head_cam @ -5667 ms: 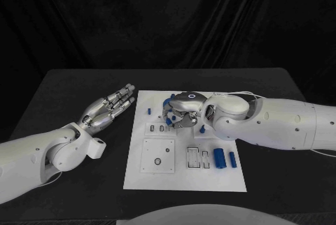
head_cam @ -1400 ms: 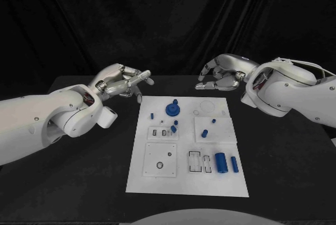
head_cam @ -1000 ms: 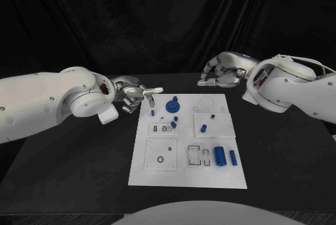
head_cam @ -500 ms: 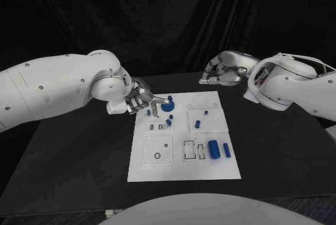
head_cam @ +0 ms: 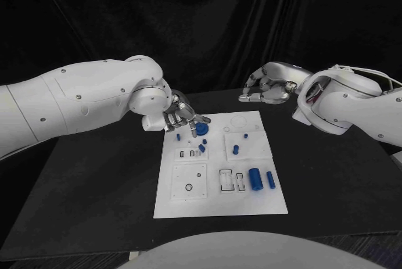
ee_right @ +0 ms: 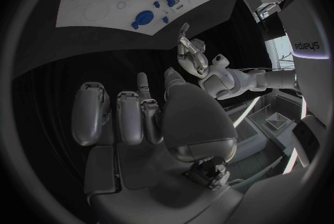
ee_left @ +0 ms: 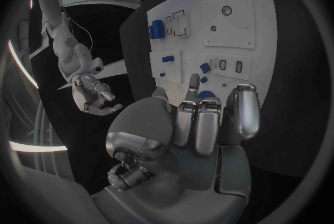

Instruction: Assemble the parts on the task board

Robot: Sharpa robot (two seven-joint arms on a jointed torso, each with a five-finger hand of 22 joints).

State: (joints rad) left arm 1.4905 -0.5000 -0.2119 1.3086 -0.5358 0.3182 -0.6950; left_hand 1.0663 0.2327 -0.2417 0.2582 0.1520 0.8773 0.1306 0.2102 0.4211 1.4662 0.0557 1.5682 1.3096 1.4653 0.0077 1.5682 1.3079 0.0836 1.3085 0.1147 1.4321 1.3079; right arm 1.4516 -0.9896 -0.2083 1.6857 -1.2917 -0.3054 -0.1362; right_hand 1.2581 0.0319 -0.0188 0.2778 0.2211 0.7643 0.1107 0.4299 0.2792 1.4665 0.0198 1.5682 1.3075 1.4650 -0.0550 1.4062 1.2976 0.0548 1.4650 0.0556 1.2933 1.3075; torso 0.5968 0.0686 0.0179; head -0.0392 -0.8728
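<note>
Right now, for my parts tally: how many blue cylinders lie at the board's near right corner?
2: the thick cylinder and, to its right, the thin cylinder, side by side. Nothing hides that spot.

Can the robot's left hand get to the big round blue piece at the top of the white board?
Probably yes. The left hand hovers right beside the round blue piece at the task board's far end, holding nothing, with nothing between them.

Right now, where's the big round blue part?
In the head view the round blue part sits near the task board's far left corner, right at the left hand's fingertips.
</note>
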